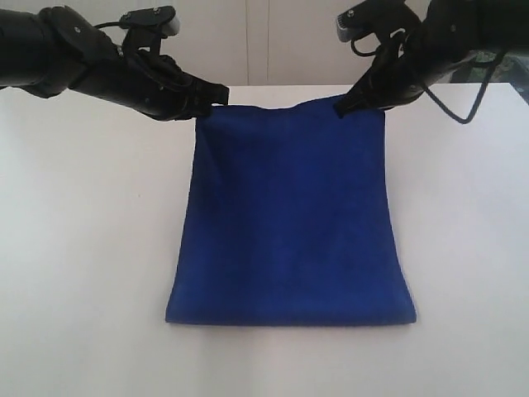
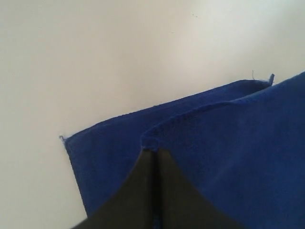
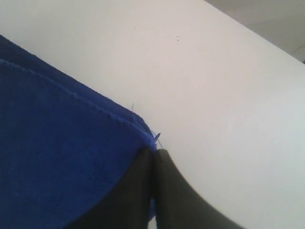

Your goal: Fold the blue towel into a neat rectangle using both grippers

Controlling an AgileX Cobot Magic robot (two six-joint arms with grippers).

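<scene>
Blue towel [image 1: 289,215] mid white counter [image 1: 74,248], near edge flat, far edge raised. Left gripper [image 1: 220,94] jaws clamped on far-left corner, right gripper [image 1: 344,107] jaws clamped on far-right corner. Pale wall [image 1: 248,41] behind.

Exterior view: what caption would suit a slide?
Left gripper and right gripper each pinch a far corner of the towel on the table.

Towel [image 1: 289,215] corners hidden between end effector fingers [image 2: 133,195]
</scene>
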